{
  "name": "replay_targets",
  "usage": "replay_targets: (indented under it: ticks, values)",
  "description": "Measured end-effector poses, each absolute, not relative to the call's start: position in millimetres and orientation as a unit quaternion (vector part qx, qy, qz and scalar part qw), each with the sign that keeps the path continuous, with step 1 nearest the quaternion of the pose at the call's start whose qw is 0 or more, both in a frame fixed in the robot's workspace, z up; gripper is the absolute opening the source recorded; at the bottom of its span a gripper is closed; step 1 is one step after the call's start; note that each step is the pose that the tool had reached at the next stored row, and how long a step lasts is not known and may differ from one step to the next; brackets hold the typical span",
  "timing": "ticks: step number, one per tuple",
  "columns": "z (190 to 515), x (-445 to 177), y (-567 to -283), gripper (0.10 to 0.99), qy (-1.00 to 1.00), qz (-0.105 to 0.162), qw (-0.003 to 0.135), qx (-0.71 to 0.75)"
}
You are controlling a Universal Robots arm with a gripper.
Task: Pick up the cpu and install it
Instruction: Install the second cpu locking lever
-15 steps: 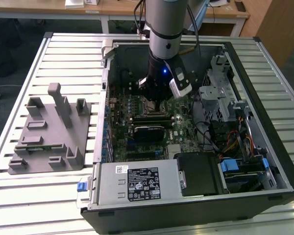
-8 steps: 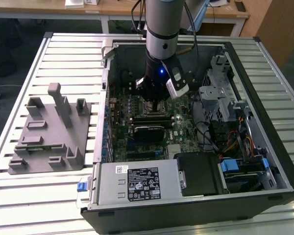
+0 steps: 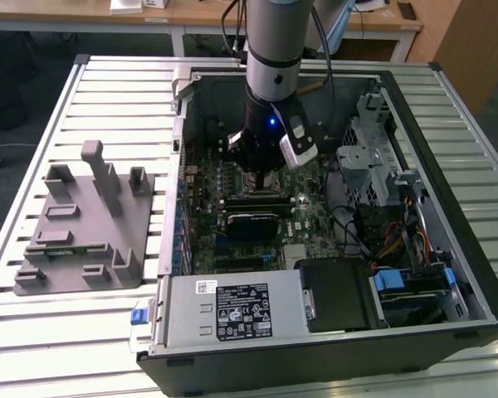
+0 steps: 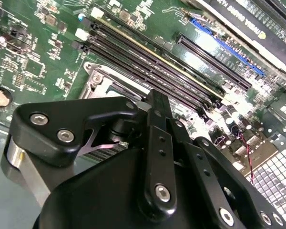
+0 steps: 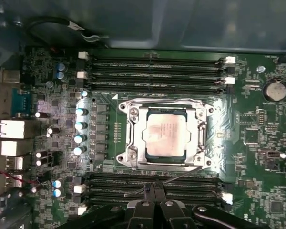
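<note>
Right now the arm is reaching straight down into the open computer case [image 3: 448, 249], which is lying on its side on the slatted metal table [image 3: 108, 79]. The gripper [image 3: 260, 172] is hanging low over the motherboard [image 3: 207, 224], just above the socket area near the middle of the board.

In the first wrist view the cpu [image 5: 166, 138] is sitting flat inside the metal socket frame [image 5: 128, 140], its pale silver top facing up, squarely seated with the frame's rails running around it. Rows of dark memory slots [image 5: 155, 71] are lying on both sides of the socket. The gripper's black fingers [image 5: 155, 202] are showing at the edge of that picture, drawn close together, with nothing between them and clear of the chip.

In the second wrist view the gripper's black linkage [image 4: 157, 157] is crowding the foreground, with the socket frame's edge [image 4: 102, 81] peeking out behind it.

Out on the table, at the exterior view's left, the grey plastic tray [image 3: 87, 240] with upright blocks is standing well apart from the case.
</note>
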State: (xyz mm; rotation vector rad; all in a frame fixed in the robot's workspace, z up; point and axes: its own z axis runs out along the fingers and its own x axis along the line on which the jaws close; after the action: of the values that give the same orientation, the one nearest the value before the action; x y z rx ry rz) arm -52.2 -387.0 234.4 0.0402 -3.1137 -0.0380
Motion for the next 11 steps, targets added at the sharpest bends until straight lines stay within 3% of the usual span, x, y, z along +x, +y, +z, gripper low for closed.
replay_targets:
  ticks: [11]
  values:
    - [223.9, -52.4, -389.3, 0.114, -0.999, -0.028, 0.017, 0.013]
